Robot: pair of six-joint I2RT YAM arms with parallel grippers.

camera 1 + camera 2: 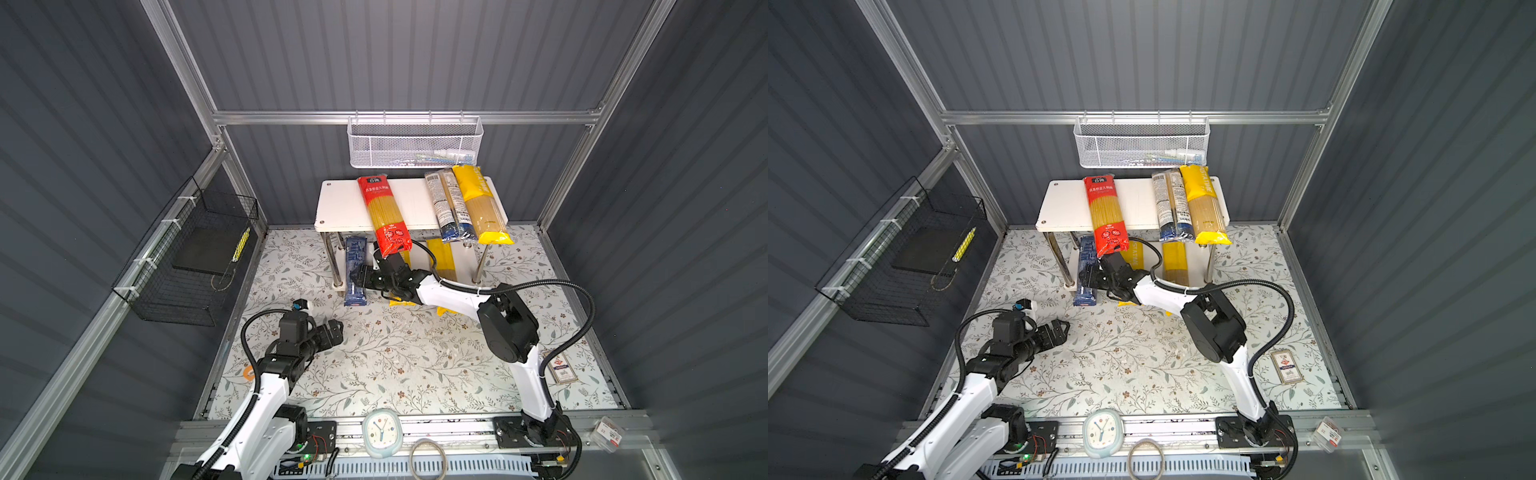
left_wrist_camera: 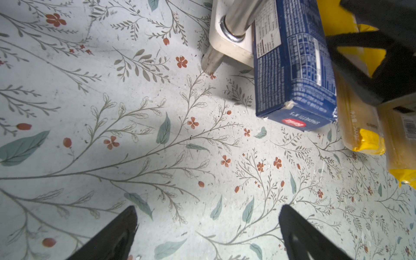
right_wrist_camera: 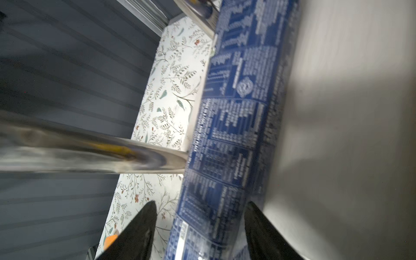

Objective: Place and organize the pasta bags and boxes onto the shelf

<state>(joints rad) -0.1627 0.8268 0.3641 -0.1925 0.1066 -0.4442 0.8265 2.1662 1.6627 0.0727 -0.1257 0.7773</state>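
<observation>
Carton (image 3: 227,135) lies between spread jaws of right gripper (image 3: 200,204), unclamped.

Both arms are built alike. The left arm (image 1: 270,399) and the right arm (image 1: 534,374) have smooth white shell links joined by chunky matte-black joint housings (image 1: 509,328), rounded like drums. A ribbed black hose cable (image 1: 582,299) runs along each arm, strapped to the white shells with thin white zip ties (image 1: 478,291). The left end effector (image 1: 337,328) and the right end effector (image 1: 359,277) are black, with tapered, pointed fingers (image 2: 299,236). Flat black base plates (image 1: 505,432) sit underneath.
</observation>
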